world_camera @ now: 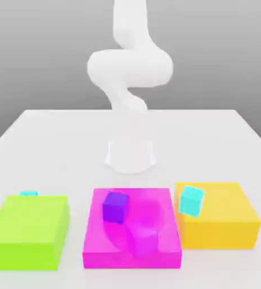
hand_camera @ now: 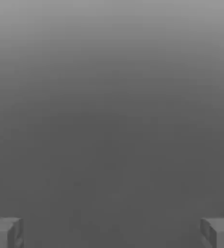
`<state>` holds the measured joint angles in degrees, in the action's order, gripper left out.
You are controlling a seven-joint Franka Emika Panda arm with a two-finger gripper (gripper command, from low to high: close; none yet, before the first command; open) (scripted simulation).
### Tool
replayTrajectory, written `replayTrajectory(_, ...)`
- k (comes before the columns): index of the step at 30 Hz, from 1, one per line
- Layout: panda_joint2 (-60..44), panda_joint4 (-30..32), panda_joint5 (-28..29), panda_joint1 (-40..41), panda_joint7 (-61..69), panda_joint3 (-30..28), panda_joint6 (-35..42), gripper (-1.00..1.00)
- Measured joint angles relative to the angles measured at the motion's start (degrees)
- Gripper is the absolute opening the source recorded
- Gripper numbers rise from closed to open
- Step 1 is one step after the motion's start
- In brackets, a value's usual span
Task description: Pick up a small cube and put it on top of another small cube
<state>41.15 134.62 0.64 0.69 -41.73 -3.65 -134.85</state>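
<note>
A small purple cube [world_camera: 115, 206] sits on the magenta block [world_camera: 98, 248], toward that block's far left part. A small cyan cube [world_camera: 191, 201] rests tilted at the yellow block's [world_camera: 228, 220] left edge. Another small cyan cube [world_camera: 28, 193] peeks out behind the green block [world_camera: 25, 231]. In the hand view my gripper [hand_camera: 112, 233] is open, its two grey fingertips [hand_camera: 5, 233] far apart with nothing between them, facing plain grey background. The white arm [world_camera: 129, 68] rises from its base and leaves the exterior view at the top.
The three big blocks stand in a row along the near side of the white table [world_camera: 53, 135]. The arm's base [world_camera: 130, 155] stands just behind the magenta block. A small magenta cube sits on the magenta block's top.
</note>
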Motion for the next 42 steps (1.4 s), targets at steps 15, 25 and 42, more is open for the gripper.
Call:
replayTrajectory(15, -31.4, 18.2, -1.4, 5.8, 31.2, -25.6, -20.4, 0.00)
replayTrajectory(25, -51.5, 23.7, -19.7, 18.2, 56.8, -21.8, -32.5, 0.00)
replayTrajectory(42, -52.8, 23.4, -20.5, 21.8, 57.5, -18.1, -33.6, -1.00)
